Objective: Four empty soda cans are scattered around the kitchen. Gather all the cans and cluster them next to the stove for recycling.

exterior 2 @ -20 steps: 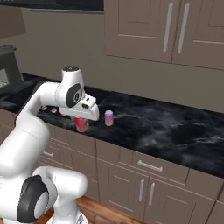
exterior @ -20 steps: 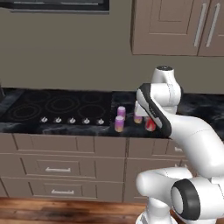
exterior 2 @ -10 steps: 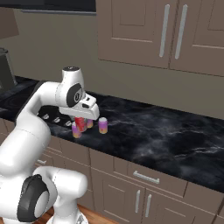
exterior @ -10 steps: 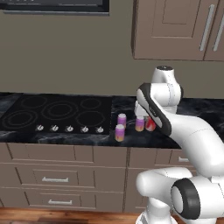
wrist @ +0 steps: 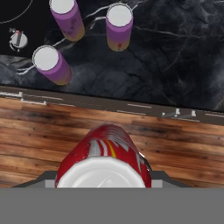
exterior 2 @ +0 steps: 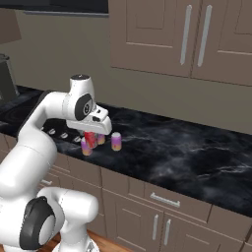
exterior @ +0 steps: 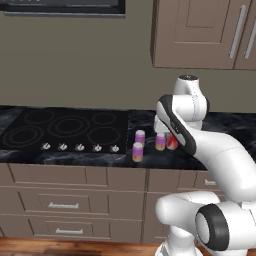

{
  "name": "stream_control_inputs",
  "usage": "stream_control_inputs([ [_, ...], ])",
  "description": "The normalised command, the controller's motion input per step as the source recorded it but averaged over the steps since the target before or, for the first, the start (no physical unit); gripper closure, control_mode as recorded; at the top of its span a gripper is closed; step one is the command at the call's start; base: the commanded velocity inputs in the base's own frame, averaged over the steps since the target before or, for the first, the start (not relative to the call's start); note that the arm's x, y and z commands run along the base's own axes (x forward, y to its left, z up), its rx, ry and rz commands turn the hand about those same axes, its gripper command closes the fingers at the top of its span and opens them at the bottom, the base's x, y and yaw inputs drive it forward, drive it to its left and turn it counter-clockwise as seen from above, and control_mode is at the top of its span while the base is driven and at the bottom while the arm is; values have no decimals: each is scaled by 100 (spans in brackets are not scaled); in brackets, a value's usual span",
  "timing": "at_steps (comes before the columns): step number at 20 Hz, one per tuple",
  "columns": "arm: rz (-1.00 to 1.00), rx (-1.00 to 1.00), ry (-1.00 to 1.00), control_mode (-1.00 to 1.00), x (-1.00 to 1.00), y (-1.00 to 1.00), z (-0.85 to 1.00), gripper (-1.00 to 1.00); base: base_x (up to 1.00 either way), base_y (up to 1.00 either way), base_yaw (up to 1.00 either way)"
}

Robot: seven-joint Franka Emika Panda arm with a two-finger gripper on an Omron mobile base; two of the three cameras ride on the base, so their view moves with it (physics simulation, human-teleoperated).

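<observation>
Setting: dark marbled counter (exterior: 235, 125) over tan drawer fronts, brown wall cupboards (exterior 2: 192, 34) above, wooden floor (wrist: 183, 144) below.
Stove: black cooktop (exterior: 65, 127) with grey rings and a front row of silver knobs, at the counter's left part.
Cluster so far: three purple-to-orange cans stand upright on the counter just right of the stove, close together, none touching: front can (exterior: 137, 151), rear can (exterior: 140, 137), right can (exterior: 160, 141).
Held can: red can (exterior: 172, 142) sits upright between the fingers of the gripper (exterior 2: 91, 140), which pinch it by its sides.
Fingers: closed onto the red can; the can's body hides the tips.
Key relation: red can hangs just to the right of the right purple can, long axis vertical; in my judgement the cluster lies stove-ward of the fingers, so a bare patch of counter beside it is the spot for setting down.
Hand view adds: silver top of the red can from above, with wooden floor under it rather than stone, so the can seems out past the counter's front edge; the three purple cans lie further in.
Base views add: from the sides the red can looks level with the others; how high it is above the counter I cannot tell.
Progress: three gathered, the fourth in hand, by my reading.
</observation>
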Motion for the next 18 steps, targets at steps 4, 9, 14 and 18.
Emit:
stream_control_inputs([
  [4, 0, 0, 0, 100, 0, 0, 0, 100, 31, 19, 0],
  [9, 0, 0, 0, 100, 0, 0, 0, 100, 32, 19, 0],
  [14, 0, 0, 0, 100, 0, 0, 0, 100, 34, 20, 0],
  [18, 0, 0, 0, 100, 0, 0, 0, 100, 39, 19, 0],
])
